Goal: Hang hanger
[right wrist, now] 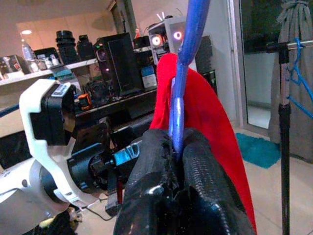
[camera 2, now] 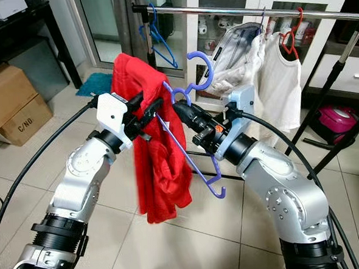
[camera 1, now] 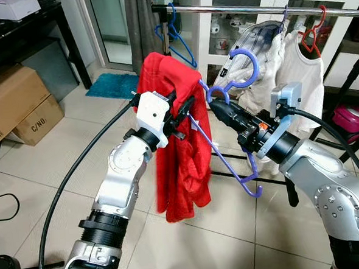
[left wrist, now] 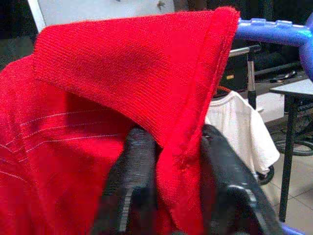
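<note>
Gripping the red shirt (camera 1: 178, 140) at frame center, left pincer (camera 1: 183, 113) pinches its fabric. Just right, right pincer (camera 1: 216, 109) clamps the purple hanger (camera 1: 230, 162) near its hook. Metal clothes rail (camera 1: 251, 9) crosses the upper right; white shirt (camera 1: 300, 72) hangs there.

Purple hanger (camera 1: 229, 145): one shoulder arm hidden under red garment (camera 1: 179, 148). Left gripper (left wrist: 168, 181) fingertips buried in cloth folds. Clothes rail (camera 1: 263, 8) cut by right edge.
</note>
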Robot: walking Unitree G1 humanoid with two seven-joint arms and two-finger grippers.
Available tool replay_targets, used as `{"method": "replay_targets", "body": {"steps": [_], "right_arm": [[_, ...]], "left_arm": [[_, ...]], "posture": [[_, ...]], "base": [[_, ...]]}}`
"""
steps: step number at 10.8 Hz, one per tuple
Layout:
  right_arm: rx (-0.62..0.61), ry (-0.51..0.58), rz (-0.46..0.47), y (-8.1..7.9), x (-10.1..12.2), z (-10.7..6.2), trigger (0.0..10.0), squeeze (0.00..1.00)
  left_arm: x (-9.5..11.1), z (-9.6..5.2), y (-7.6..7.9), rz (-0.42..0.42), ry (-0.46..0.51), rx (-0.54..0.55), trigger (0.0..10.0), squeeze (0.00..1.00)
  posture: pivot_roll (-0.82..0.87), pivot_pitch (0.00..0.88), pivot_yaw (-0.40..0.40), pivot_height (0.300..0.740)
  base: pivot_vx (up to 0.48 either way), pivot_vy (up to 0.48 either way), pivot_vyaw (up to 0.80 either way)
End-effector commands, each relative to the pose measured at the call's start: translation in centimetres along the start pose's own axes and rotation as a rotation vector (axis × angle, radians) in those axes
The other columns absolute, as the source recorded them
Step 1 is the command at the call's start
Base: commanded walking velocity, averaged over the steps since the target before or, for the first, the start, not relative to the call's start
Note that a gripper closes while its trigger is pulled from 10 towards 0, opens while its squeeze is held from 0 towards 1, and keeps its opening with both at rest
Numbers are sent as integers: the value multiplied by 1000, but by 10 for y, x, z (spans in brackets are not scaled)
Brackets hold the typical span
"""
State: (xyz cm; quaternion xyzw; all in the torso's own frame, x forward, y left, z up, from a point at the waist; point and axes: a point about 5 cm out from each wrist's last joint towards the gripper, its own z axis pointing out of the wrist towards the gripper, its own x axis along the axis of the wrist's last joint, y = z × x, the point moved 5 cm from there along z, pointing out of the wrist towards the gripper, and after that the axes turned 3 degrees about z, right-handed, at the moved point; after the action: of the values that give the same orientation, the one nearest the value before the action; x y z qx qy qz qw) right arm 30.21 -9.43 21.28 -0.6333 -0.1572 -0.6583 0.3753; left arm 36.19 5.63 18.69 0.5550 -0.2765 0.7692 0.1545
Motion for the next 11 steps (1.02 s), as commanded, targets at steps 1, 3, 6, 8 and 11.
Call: {"method": "replay_targets", "body": {"steps": [1,3,6,8,11], "right_arm": [[28,44,-13,-6,13,1,10000,0],[26,41,-11,-5,12,1,10000,0],[-28,-6,6,-1,3,-1,10000,0],[-96,-76,15,6,-9,-4,10000,0],[-197,-200,25,18,-25,-8,10000,0]], "left_arm": [[1,2,-5,9,-1,19,0,0],[0,1,-10,1,-3,47,0,0],[1,-3,-28,-97,26,192,0,0],[-5,-7,-31,-129,12,243,0,0],[-12,-11,-18,-170,-7,247,0,0]], "posture": [[-72,0,58,740],[-76,0,55,740],[-91,0,38,740],[-98,0,15,740],[-106,13,-24,740]], "base": [[0,0,0],[0,0,0],[0,0,0],[0,0,0],[0,0,0]]}}
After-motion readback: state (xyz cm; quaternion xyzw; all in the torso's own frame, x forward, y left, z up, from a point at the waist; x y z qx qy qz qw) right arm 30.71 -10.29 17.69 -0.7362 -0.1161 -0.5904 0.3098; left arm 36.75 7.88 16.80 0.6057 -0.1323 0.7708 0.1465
